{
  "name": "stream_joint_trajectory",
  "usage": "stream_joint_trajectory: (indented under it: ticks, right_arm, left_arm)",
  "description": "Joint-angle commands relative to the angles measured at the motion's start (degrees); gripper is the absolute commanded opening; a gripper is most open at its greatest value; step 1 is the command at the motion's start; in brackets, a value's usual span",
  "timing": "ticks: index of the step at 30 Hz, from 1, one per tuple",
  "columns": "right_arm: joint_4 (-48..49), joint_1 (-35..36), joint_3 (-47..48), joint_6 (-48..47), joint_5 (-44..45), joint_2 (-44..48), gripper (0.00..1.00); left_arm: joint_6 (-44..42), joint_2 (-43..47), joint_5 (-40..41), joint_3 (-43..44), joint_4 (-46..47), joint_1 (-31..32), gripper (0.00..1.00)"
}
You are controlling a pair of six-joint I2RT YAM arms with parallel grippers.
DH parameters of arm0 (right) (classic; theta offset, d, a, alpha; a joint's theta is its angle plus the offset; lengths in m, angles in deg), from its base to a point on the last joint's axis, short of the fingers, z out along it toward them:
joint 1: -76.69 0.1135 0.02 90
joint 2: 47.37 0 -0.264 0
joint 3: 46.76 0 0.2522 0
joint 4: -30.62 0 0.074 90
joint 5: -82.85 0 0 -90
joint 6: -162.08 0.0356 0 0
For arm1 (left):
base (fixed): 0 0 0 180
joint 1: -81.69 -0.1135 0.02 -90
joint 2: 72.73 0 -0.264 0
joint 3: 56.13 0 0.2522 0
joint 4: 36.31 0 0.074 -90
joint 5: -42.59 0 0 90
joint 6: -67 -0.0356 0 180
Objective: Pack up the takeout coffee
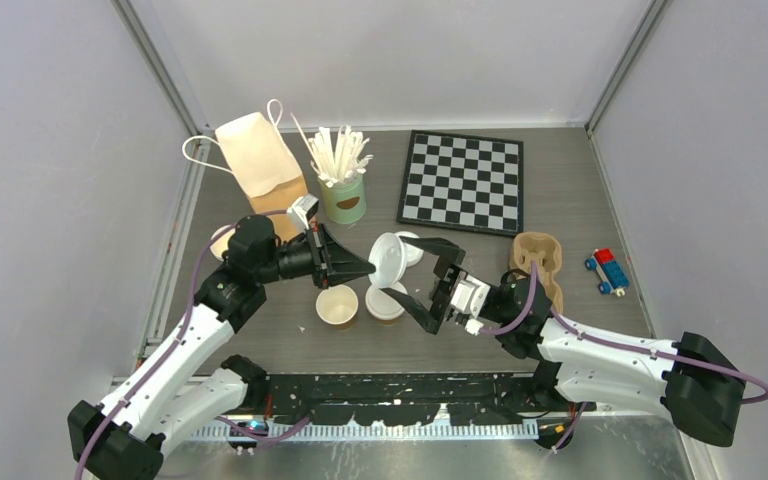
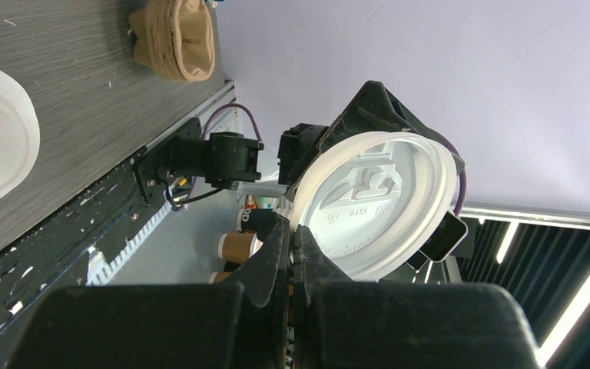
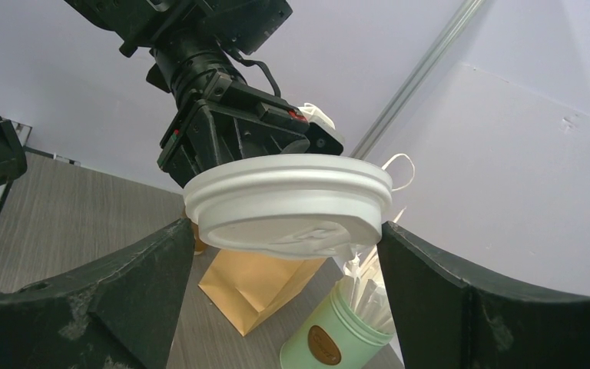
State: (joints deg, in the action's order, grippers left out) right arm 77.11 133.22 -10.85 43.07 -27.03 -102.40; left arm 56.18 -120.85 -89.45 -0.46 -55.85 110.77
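Note:
My left gripper [image 1: 368,270] [image 2: 292,227] is shut on the rim of a round white lid [image 1: 388,262] [image 2: 372,204] and holds it on edge above the table. My right gripper [image 1: 403,268] [image 3: 284,229] stands open, one finger on each side of that lid [image 3: 292,196], and does not clamp it. Below them, an open tan paper cup [image 1: 337,305] with a cream inside stands beside a second cup [image 1: 384,303] capped with a white lid. Another white lid [image 1: 412,248] lies flat on the table behind them.
A tan paper bag [image 1: 260,160] [image 3: 265,280] and a mint-green can of white sticks [image 1: 343,200] [image 3: 338,334] stand at the back left. A chessboard [image 1: 463,182] lies at the back. The brown pulp tray [image 1: 537,258] [image 2: 177,38] and a toy car [image 1: 607,270] sit to the right.

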Motion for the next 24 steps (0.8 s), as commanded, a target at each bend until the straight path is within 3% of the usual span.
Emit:
stream_joint_trajectory:
  ticks: [1, 14, 17, 19, 21, 24]
  right_arm:
    - [3.22, 0.39, 1.37, 0.07, -1.48, -0.16, 0.91]
    - [4.07, 0.41, 1.69, 3.01, -0.40, -1.65, 0.81]
    - [4.76, 0.37, 1.29, 4.81, 1.15, -1.71, 0.80]
    - [4.85, 0.41, 0.77, 6.63, 2.73, -1.39, 0.80]
    - [4.66, 0.42, 0.15, 8.29, 4.69, -0.68, 0.78]
    - [2.87, 0.42, -0.75, 11.07, 7.93, 0.99, 0.78]
  left_arm:
    - [0.60, 0.35, 0.42, -0.33, 3.67, -0.08, 0.00]
    - [0.42, 1.21, 1.22, -1.64, 3.31, -0.08, 0.03]
    - [-1.71, 1.99, 2.69, -1.09, 0.32, -0.08, 0.23]
    - [-5.21, 2.95, 5.61, 0.27, -4.38, -0.08, 0.42]
    - [-11.61, 3.74, 10.55, 3.29, -11.91, -0.16, 0.62]
    - [-19.83, 4.17, 21.22, 8.06, -23.14, -0.16, 0.80]
